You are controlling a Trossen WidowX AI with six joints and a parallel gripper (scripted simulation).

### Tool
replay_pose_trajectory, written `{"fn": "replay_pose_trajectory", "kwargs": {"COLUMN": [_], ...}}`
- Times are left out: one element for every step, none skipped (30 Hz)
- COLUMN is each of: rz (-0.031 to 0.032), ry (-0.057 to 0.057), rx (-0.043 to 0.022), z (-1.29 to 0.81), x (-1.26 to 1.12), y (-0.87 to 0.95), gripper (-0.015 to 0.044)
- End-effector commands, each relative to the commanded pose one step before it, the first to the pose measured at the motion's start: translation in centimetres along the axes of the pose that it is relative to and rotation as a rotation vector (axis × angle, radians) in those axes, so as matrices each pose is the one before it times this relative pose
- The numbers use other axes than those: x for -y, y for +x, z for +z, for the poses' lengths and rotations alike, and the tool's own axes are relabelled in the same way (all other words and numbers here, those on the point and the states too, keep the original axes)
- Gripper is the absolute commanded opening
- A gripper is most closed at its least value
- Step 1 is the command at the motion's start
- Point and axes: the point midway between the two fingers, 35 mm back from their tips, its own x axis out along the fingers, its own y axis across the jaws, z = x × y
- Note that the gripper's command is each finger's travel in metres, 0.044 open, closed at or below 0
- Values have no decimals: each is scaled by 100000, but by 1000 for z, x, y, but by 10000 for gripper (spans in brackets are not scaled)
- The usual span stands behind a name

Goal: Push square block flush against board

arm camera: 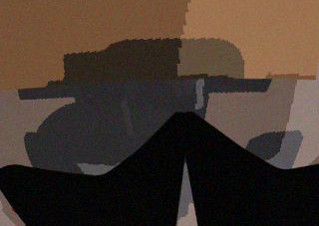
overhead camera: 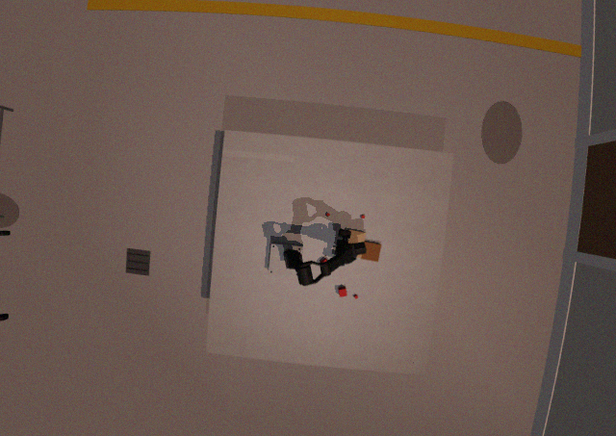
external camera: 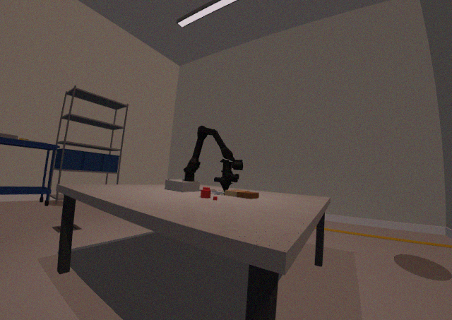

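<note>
A darker orange-brown, square-looking block (overhead camera: 371,252) (external camera: 249,195) lies flat on the table. A lighter tan board (overhead camera: 357,235) (external camera: 232,192) lies right beside it, partly hidden by the arm in the top view. They look close together and offset; whether they touch along a whole side cannot be told. My gripper (external camera: 224,191) (arm camera: 183,120) is shut and empty, pointing down low beside the tan board. In the wrist view the near edge of a tan-brown surface, probably the board (arm camera: 259,27), runs just beyond the fingertips, partly in the arm's shadow. Contact is not clear.
A red block (overhead camera: 342,291) (external camera: 205,193) and a small red cube (overhead camera: 355,295) (external camera: 215,198) stand on the table (overhead camera: 397,321) (external camera: 255,214). Two tiny red pieces (overhead camera: 327,214) (overhead camera: 362,216) lie on the board's other side. Another red piece (overhead camera: 323,260) is near the arm.
</note>
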Motion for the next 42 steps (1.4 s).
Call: {"fn": "replay_pose_trajectory", "kwargs": {"rz": [-214, 0, 0, 0, 0, 0, 0, 0, 0, 0, -1, -1, -1, -1, -1, 0, 267, -39, -67, -70, -44, -15, 0, 0, 0, 0, 934, 1, 2, 3, 3, 3, 4, 4, 4, 5, 5, 5, 6, 6, 6, 6], "ry": [216, 0, 0, 0, 0, 0, 0, 0, 0, 0, 0, 0, 0, 0, 0, 0, -223, 40, 66, 66, 39, 13, 0, 0, 0, 0, -828, -1704, -2840, -3448, -3449, -3449, -3449, -3449, -3449, -3449, -3448, -3449, -3449, -3449, -3449, -3449], "rx": [78, -12, -12, -12, -12, -12, -12, -12, -12, -12, -12, -12, -12, -12, -10, -6, -109, 37, 55, 48, 25, 8, 0, 0, 0, 0, 1364, -6, -10, -12, -12, -12, -12, -11, -11, -11, -11, -11, -11, -11, -10, -10], "z": [-679, -165, -165, -165, -165, -165, -165, -165, -165, -165, -165, -165, -165, -165, -135, -81, 453, 72, 47, -48, -76, -33, 0, 0, 0, 0, 341, 125, 210, 259, 264, 269, 274, 278, 282, 286, 290, 293, 296, 299, 302, 304], "x": [64, 4, 5, 6, 6, 7, 8, 9, 9, 10, 11, 12, 12, 13, 11, 7, -118, -39, -30, 16, 32, 15, 0, 0, 0, 0, -203, -99, -163, -192, -185, -177, -170, -162, -154, -146, -138, -130, -121, -113, -105, -96], "y": [52, 8, 8, 9, 9, 10, 10, 11, 11, 12, 12, 13, 13, 14, 12, 7, -364, -888, -1509, -1538, -934, -313, 0, 0, 0, 0, 190, -34, -56, -65, -63, -60, -57, -55, -52, -50, -47, -45, -42, -40, -37, -35], "gripper": [0, 0, 0, 0, 0, 0, 0, 0, 0, 0, 0, 0, 0, 0, 0, 0, 0, 0, 0, 0, 0, 0, 0, 0, 0, 0, 0, 0, 0, 0, 0, 0, 0, 0, 0, 0, 0, 0, 0, 0, 0, 0]}}
